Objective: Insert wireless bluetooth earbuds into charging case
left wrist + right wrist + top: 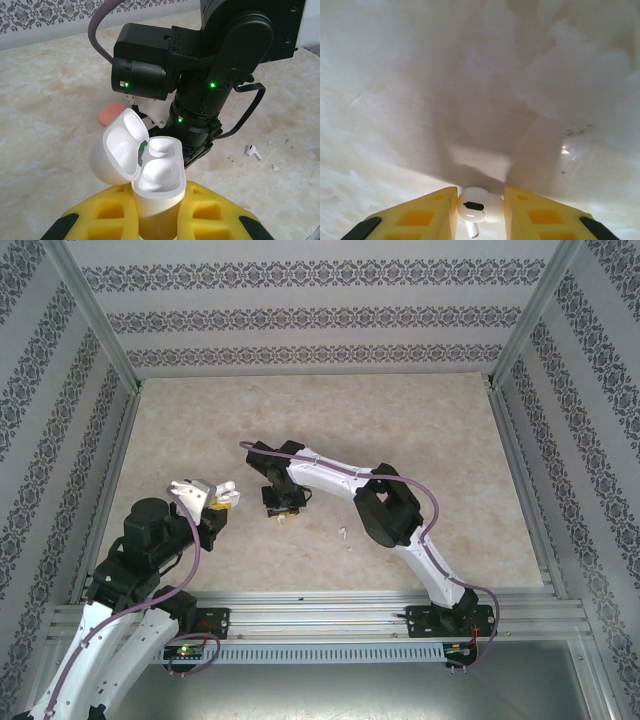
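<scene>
Marbled tabletop (400, 430) spreads under patterned walls. One white earbud (479, 206) sits pinched between the yellow fingers of the right gripper (480, 200), stem pointing down toward the camera, low over the table near its middle. A second earbud (253, 152), also white, lies loose on the table, beside the right arm. The white case (159, 170) is clamped upright in the left gripper (157, 192), its lid (122, 145) swung open to the left. Behind the lid, a pink object (111, 113) rests on the table, partly hidden.
</scene>
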### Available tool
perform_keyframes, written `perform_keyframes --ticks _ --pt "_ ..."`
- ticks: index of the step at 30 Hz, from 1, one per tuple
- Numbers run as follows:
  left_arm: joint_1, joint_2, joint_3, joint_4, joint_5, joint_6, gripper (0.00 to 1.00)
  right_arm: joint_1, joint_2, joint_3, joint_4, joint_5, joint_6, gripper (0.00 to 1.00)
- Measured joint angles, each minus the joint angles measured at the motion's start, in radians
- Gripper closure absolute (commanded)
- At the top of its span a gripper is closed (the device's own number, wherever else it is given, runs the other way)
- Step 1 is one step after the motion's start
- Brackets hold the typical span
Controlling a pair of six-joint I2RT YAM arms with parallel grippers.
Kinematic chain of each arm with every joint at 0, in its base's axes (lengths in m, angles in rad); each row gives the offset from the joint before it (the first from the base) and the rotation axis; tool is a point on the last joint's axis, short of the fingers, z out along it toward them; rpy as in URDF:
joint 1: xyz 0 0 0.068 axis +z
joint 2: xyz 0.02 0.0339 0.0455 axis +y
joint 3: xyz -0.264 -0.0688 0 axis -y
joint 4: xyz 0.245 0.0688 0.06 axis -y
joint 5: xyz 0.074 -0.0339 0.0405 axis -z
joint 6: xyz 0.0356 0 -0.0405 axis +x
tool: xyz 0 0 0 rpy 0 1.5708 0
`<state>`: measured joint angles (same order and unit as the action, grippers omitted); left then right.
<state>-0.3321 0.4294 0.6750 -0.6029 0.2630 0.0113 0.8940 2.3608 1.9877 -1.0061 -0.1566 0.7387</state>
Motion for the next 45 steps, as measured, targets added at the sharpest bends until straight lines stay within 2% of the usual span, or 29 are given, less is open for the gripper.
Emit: perform_keyframes --ticks 4,15,24,32,38,42,45 --pt "0.000 0.008 -0.019 0.024 0.026 0.000 1.00 0.000 -0.049 -0.013 -0.013 0.059 -0.023 0.70" --pt "0.000 0.037 -0.094 0.210 0.142 -0.031 1.00 -0.011 -0.380 -0.128 0.056 0.208 -0.055 0.70" --pt "0.000 0.107 -0.182 0.488 0.230 -0.082 1.00 -0.005 -0.645 -0.319 0.235 0.304 -0.079 0.70" --pt "0.000 0.222 -0.188 0.697 0.261 -0.114 1.00 0.033 -0.870 -0.471 0.460 0.359 -0.119 0.69" --pt "-0.002 0.301 -0.178 0.769 0.261 -0.129 1.00 0.058 -0.920 -0.542 0.619 0.359 -0.141 0.68" --pt "-0.002 0.311 -0.163 0.776 0.259 -0.129 1.00 0.050 -0.920 -0.548 0.617 0.365 -0.130 0.65" --pt "-0.002 0.305 -0.161 0.770 0.248 -0.128 1.00 0.003 -0.914 -0.548 0.579 0.335 -0.093 0.63"
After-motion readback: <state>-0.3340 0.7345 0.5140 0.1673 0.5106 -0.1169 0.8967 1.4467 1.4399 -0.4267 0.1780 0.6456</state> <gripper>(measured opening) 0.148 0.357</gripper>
